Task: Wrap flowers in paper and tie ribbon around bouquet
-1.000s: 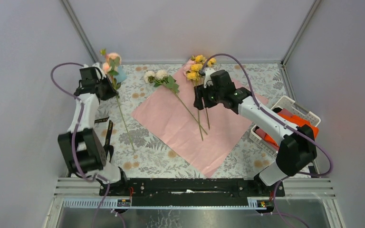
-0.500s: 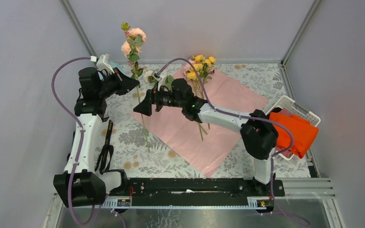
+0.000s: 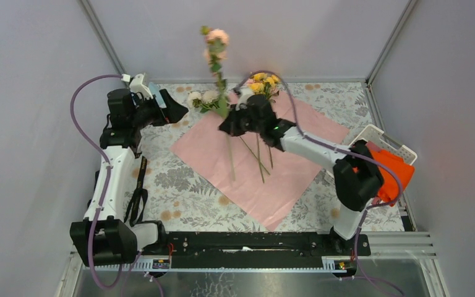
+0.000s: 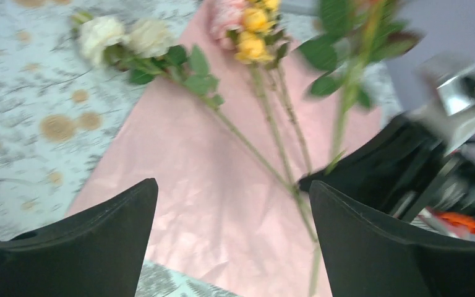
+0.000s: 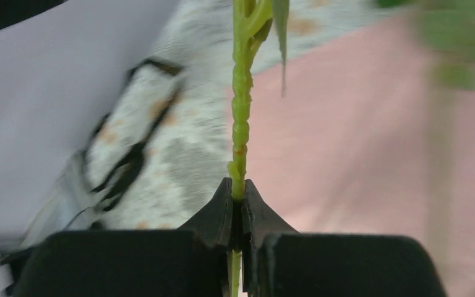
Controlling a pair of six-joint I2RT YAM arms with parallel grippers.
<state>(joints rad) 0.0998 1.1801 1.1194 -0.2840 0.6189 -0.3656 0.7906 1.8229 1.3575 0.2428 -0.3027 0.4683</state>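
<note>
The right arm reaches over the far middle of the surface, and its jaws are pressed together on one green stem of the flowers. In the right wrist view the two black tips meet on the stem with no gap, and the stem goes straight up from between them. In the top view this stem stands almost upright. Its pink blooms are high above the jaws, and its lower end hangs below the jaws, over the paper. The paper is a pink sheet that lies flat in the middle of the surface, with one corner turned to the near edge. Two more bunches of the flowers lie on it, apart from both pairs of jaws. The white blooms rest at its far left corner, and the yellow blooms rest at its far corner, with the stems pointing to the near edge. The left arm holds its jaws wide apart near the far left corner of the surface, beside the paper, with nothing between them. The ribbon lies on the surface near the left edge, well apart from both pairs of jaws. A white basket with an orange cloth stands at the right edge.
</note>
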